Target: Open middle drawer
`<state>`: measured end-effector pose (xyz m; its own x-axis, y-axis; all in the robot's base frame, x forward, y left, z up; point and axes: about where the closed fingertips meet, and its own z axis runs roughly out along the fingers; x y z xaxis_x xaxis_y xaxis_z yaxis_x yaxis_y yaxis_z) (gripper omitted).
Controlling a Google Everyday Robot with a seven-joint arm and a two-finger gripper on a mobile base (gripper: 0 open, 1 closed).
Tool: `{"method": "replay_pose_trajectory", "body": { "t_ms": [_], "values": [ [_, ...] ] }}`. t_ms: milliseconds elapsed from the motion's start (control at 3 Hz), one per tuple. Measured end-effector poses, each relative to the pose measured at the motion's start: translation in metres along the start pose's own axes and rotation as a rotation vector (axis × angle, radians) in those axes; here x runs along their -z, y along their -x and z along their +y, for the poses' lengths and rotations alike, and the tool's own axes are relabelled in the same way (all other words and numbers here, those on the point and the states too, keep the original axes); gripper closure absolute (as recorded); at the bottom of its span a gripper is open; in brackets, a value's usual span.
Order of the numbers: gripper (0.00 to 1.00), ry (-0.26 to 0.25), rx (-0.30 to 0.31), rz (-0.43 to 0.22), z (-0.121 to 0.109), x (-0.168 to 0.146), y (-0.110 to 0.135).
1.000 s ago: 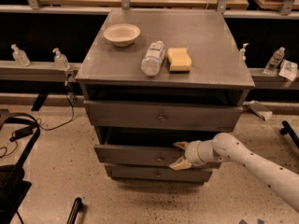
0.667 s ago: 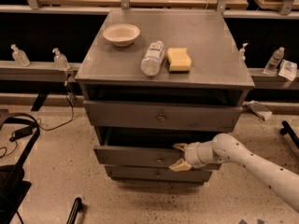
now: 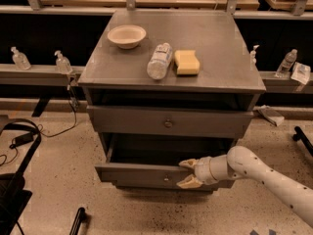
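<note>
Pull step in hand: gripper (image 3: 189, 173), fingers spread (no clamp evident), at the part-open middle drawer (image 3: 132, 172) front; knob (image 3: 166, 178) just left. Next: pull straight outward.

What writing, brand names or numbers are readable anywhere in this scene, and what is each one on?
Nothing here can be read.
Clear plastic bottle lying on the grey metal cabinet top: label too blurred to read.
Small white packet on the ledge at right: any print too small to read.
Grey middle drawer front, with the robot's gripper at it, jaws apart: no markings visible.
</note>
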<state>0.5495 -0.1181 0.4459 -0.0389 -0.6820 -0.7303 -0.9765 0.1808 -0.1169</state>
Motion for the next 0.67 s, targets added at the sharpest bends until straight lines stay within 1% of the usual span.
{"method": "replay_pose_trajectory", "body": {
  "t_ms": [333,667],
  "values": [
    [0.48,0.03,-0.006,-0.031,0.029,0.011,0.01],
    [0.54,0.06,-0.021,-0.046,0.059,0.02,0.017]
  ]
}}
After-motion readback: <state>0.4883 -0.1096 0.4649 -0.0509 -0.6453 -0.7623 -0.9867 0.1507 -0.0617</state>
